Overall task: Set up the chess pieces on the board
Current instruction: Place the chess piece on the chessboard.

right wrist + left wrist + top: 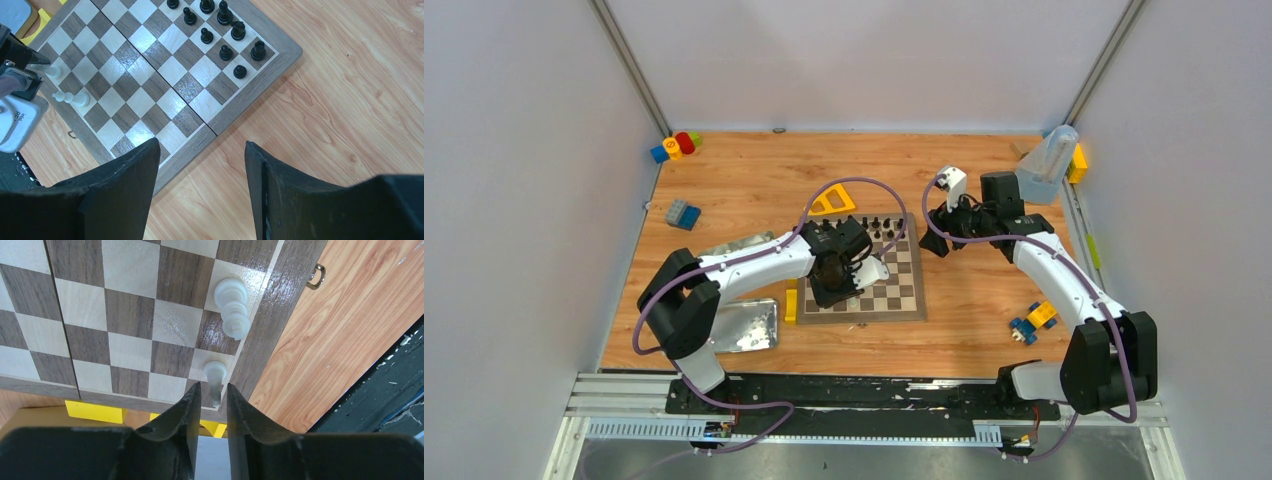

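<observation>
chess pieces [226, 51] stand on the board [150, 96].

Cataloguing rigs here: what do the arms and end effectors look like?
The left arm and right arm have white links, black joints and a looping purple cable each. The left end effector and right end effector have two black tapered fingers.

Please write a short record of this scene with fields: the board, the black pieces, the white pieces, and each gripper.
board: wooden chessboard, lying flat
black pieces: black pieces upright, grouped near one corner
white pieces: two, near the opposite edge. Both white pieces are upright
left gripper: left gripper, jaws narrowly parted around one white piece
right gripper: right gripper, open, empty, beside the chessboard
</observation>
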`<state>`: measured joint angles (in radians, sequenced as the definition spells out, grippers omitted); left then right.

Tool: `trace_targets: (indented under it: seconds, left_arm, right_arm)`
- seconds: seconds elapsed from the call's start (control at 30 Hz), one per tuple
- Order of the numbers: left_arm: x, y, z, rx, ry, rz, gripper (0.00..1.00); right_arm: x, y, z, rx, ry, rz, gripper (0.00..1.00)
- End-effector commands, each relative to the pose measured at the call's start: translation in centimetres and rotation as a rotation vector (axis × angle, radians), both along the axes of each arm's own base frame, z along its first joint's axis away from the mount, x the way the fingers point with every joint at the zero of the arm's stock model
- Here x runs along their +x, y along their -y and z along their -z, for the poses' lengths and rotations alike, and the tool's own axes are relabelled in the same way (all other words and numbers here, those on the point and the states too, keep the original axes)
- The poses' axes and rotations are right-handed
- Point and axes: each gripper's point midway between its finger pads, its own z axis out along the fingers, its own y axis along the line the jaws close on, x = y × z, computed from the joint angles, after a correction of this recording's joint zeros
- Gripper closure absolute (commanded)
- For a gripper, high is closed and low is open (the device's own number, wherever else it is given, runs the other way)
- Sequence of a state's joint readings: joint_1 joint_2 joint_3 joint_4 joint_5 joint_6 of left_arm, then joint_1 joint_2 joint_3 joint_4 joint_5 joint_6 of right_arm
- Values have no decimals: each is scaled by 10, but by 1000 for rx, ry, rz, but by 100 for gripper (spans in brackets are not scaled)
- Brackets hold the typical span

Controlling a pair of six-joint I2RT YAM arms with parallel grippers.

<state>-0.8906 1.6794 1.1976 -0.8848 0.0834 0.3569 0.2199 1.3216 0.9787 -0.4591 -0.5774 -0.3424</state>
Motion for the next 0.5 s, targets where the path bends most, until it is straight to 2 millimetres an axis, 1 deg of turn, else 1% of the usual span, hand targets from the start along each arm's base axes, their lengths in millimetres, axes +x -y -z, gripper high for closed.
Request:
trace_targets:
  seconds: [0.0,0.13,0.17,0.2,0.23,0.27,0.3,0.33,0.37,0.4,0.43,0.47]
  left_arm:
    - [1,4,-8,-29,29,10,63]
    - [10,2,-22,-40,91,-8,51]
    - [14,2,-30,-58,122,-14,46]
    - [19,-1,-39,-76,156,-30,44]
    - [24,-2,-45,-93,174,-41,40]
    - [32,-7,-57,-124,200,-75,38]
    - [37,-11,-63,-143,209,-98,34]
    - [46,-19,-77,-187,222,-145,32]
    - [50,-25,-83,-206,225,-174,29]
    - [60,-38,-92,-237,234,-231,28]
    - [70,-54,-96,-243,236,-294,26]
    - [73,-61,-101,-261,239,-321,26]
  right_arm:
    - [2,-2,-4,12,20,-22,36]
    - [2,-3,-2,13,14,-23,36]
    - [2,-3,-2,14,14,-23,36]
    - [2,-3,-2,16,12,-24,36]
    - [2,-4,-2,17,11,-25,36]
    - [2,-4,-2,18,10,-25,36]
    - [2,-4,-2,18,6,-25,36]
    - [2,-4,-2,19,7,-24,36]
    - [2,-4,-2,19,7,-25,36]
    - [2,-4,-2,20,6,-24,36]
    - [3,-4,-2,21,5,-25,36]
    - [3,-4,-2,20,4,-24,36]
